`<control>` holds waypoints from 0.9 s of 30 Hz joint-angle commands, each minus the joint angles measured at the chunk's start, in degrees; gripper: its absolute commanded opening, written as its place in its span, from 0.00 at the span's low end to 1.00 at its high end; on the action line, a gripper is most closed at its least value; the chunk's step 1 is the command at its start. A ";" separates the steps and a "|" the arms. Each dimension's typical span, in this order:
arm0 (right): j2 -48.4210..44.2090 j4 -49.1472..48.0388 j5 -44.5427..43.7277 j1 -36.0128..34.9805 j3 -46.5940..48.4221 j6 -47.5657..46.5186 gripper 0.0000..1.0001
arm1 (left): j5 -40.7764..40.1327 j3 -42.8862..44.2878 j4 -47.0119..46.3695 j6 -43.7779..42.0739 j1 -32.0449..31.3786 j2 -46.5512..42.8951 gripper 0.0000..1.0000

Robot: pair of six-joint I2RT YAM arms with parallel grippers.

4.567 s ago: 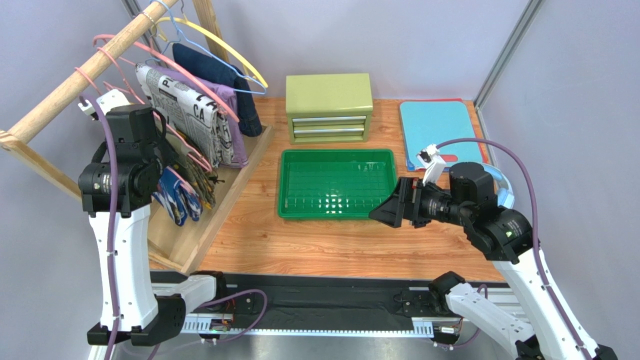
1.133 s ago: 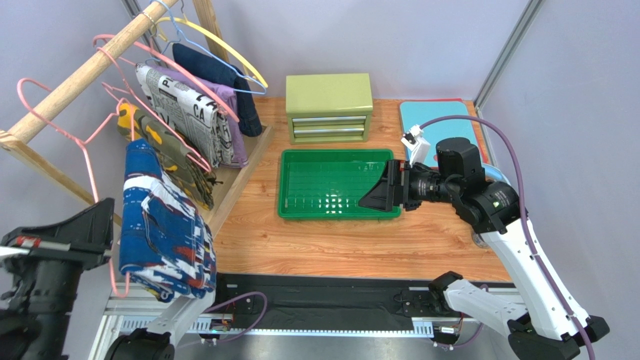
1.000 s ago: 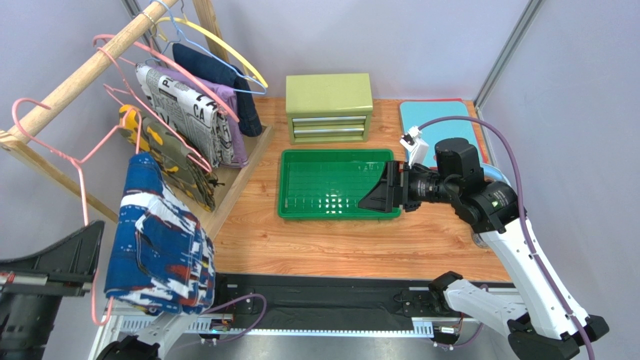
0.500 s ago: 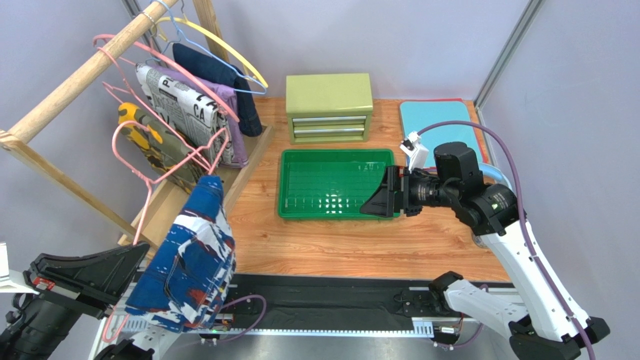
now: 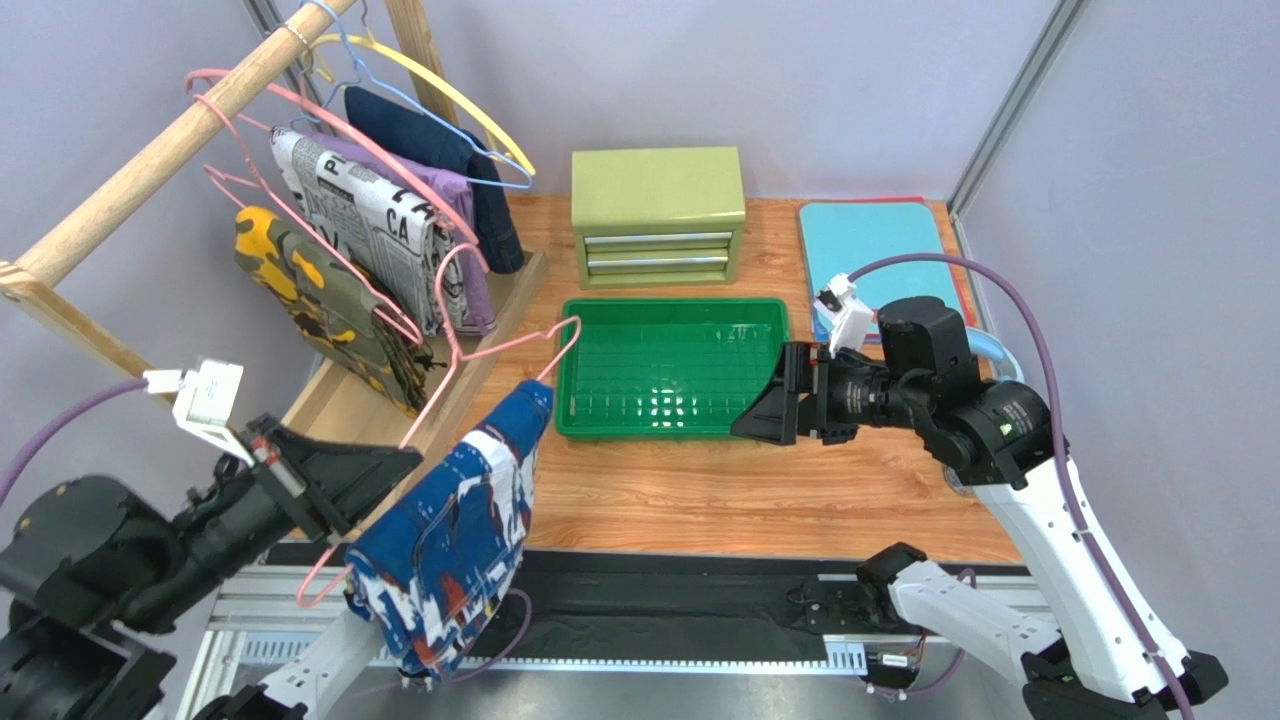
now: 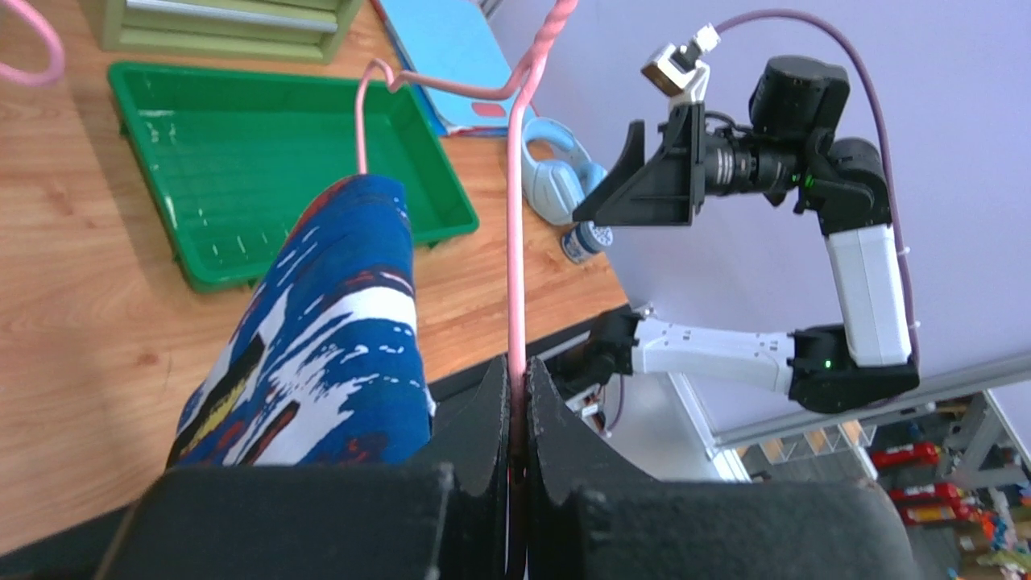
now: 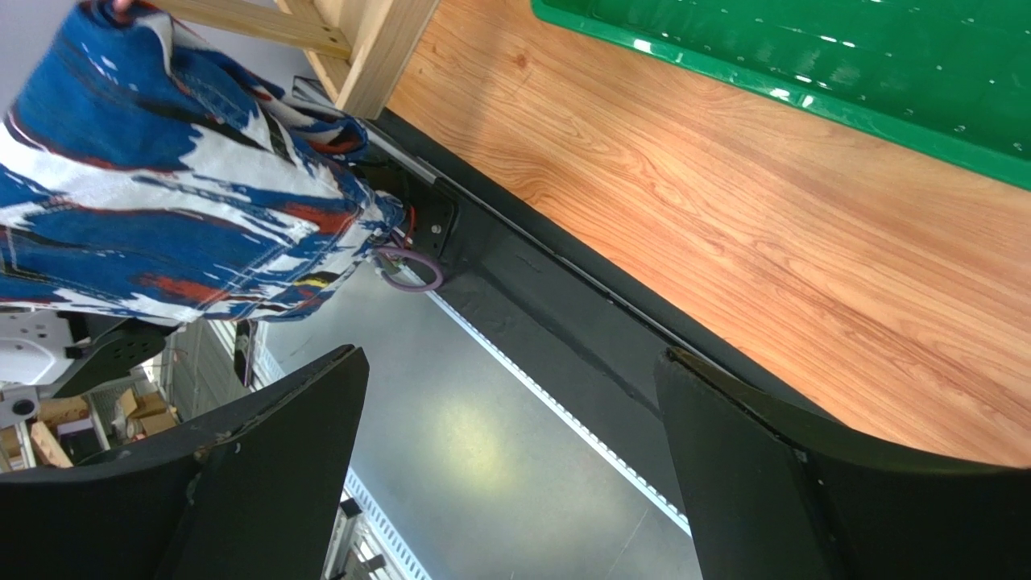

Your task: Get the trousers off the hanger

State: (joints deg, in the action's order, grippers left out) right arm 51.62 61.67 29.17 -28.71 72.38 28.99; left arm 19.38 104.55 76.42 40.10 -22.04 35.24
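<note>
Left hand (image 6: 518,393) is pinched shut on the pink hanger (image 6: 518,218), clear of the rail (image 5: 166,143). The trousers (image 6: 327,351) are still draped on the hanger, just beside this hand. Right hand (image 7: 508,411) gapes empty, well apart.

Blue print trousers (image 5: 445,549) on the hanger (image 5: 516,342) in the left hand (image 5: 365,480)

Large letters "CA" on newspaper-print garment (image 5: 385,225), smaller print unreadable
</note>
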 commanded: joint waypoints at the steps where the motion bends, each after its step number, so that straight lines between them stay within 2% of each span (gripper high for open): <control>1: 0.59 1.78 -3.76 -0.21 3.55 -0.43 0.94 | 4.08 0.39 -19.02 0.86 -0.02 5.78 0.00; 6: 1.82 3.19 -6.23 -0.21 6.63 -0.61 0.94 | 6.29 -1.10 -26.65 1.56 -0.02 10.45 0.00; 11: 3.31 3.54 -8.33 -0.29 8.74 -0.25 0.93 | 7.25 1.17 -31.24 2.79 -0.02 17.31 0.00; 18: 7.09 3.55 -12.90 -2.49 13.22 0.28 0.92 | 1.21 3.46 -35.64 6.13 -0.02 24.07 0.00; 21: 9.90 3.98 -17.90 -5.56 16.99 -1.13 0.91 | -2.13 3.99 -36.08 8.67 -0.02 26.18 0.00; 27: 14.73 2.59 -33.98 -16.10 24.47 -2.89 0.91 | -7.33 8.12 -35.64 11.14 -0.02 30.66 0.00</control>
State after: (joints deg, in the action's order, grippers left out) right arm 64.29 66.67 8.08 -39.40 91.59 28.21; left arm 16.21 106.37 51.42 47.88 -22.04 65.19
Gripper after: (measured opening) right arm 0.915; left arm 0.017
